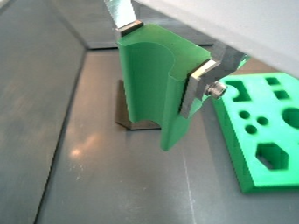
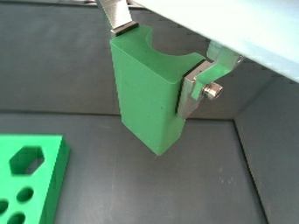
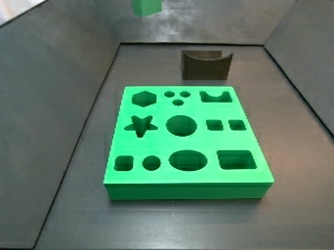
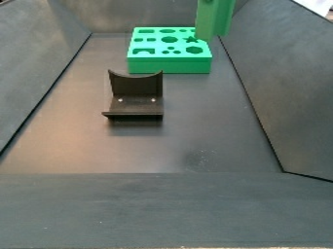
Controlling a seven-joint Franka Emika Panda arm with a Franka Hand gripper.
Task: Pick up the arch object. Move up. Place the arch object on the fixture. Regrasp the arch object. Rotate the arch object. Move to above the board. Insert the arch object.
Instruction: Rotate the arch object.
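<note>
My gripper [image 1: 163,51] is shut on the arch object [image 1: 158,83], a small green block with a curved notch, and holds it upright high above the floor. Both wrist views show the silver fingers [image 2: 198,80] clamping its two sides, with the gripper [image 2: 160,52] at the notch end of the arch object [image 2: 149,87]. In the side views the arch object [image 4: 215,17] hangs at the picture's top edge [image 3: 147,6]. The dark fixture [image 3: 205,63] stands empty on the floor [image 4: 132,97], and a wrist view shows part of it [image 1: 126,112] below the block. The green board [image 3: 183,137] lies flat nearby [image 4: 169,49].
Sloped grey walls [image 3: 59,88] enclose the dark floor [image 4: 182,146] on all sides. The board also shows in both wrist views [image 1: 268,122] [image 2: 30,175], off to the side of the held block.
</note>
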